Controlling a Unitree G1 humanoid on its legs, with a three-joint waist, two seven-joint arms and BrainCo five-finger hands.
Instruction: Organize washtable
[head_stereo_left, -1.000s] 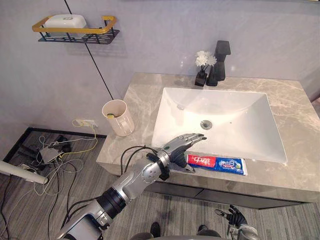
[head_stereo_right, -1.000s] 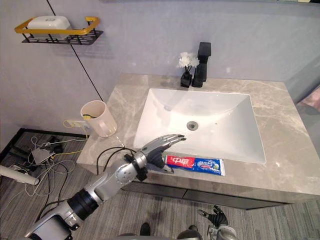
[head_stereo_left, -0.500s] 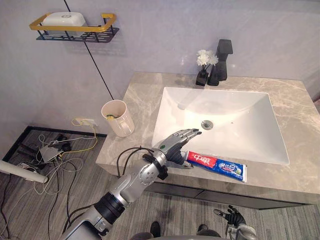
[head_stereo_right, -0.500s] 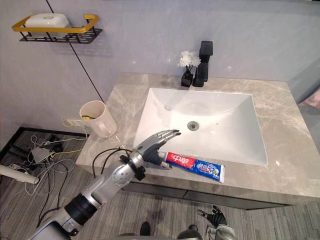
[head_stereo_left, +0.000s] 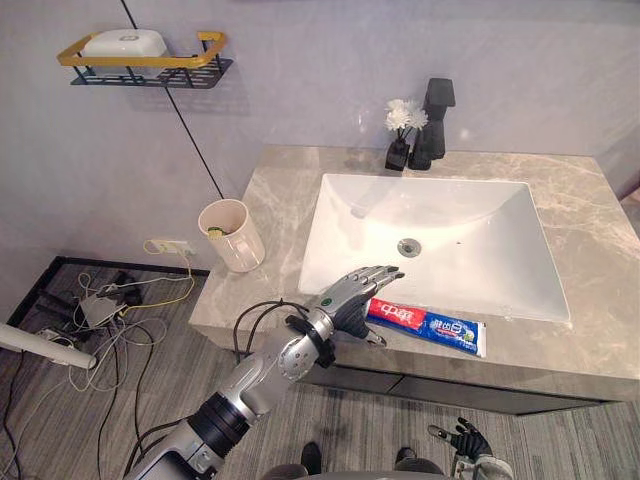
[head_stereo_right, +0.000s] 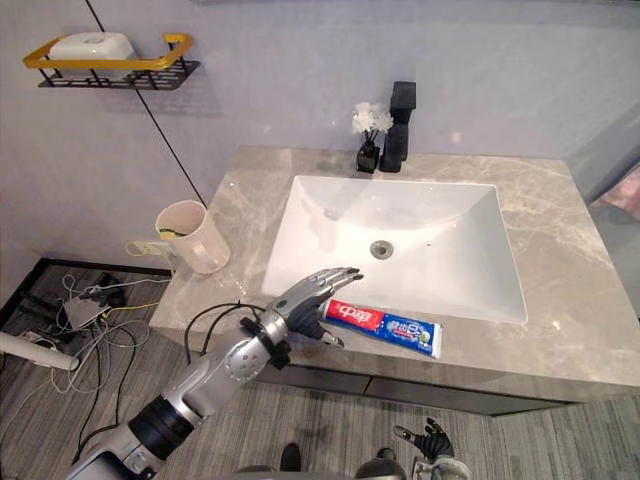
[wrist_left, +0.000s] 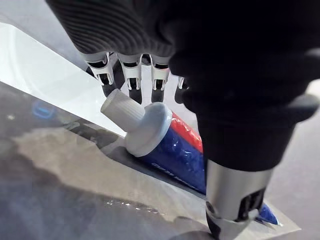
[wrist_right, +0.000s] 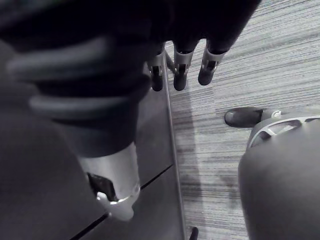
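Observation:
A red and blue toothpaste tube (head_stereo_left: 430, 325) with a white cap lies slanted on the marble counter's front strip, just before the white sink (head_stereo_left: 470, 215). My left hand (head_stereo_left: 350, 295) is at its cap end. The fingers reach straight over the cap towards the basin and the thumb (wrist_left: 235, 200) stays on the near side, open. In the left wrist view the cap (wrist_left: 125, 107) lies between the fingers and the thumb. My right hand (head_stereo_left: 465, 440) hangs low over the floor, below the counter front, fingers relaxed.
A beige cup (head_stereo_left: 232, 235) holding something stands at the counter's (head_stereo_left: 590, 230) left edge. A black faucet (head_stereo_left: 432, 122) and a small dark vase with white flowers (head_stereo_left: 401, 135) stand behind the sink. A wall shelf (head_stereo_left: 140, 55) holds a white soap. Cables lie on the floor at left.
The tube has turned from lying along the front edge to slanted, its cap end now nearer the basin. My left hand has stayed at the cap. The view has shifted slightly.

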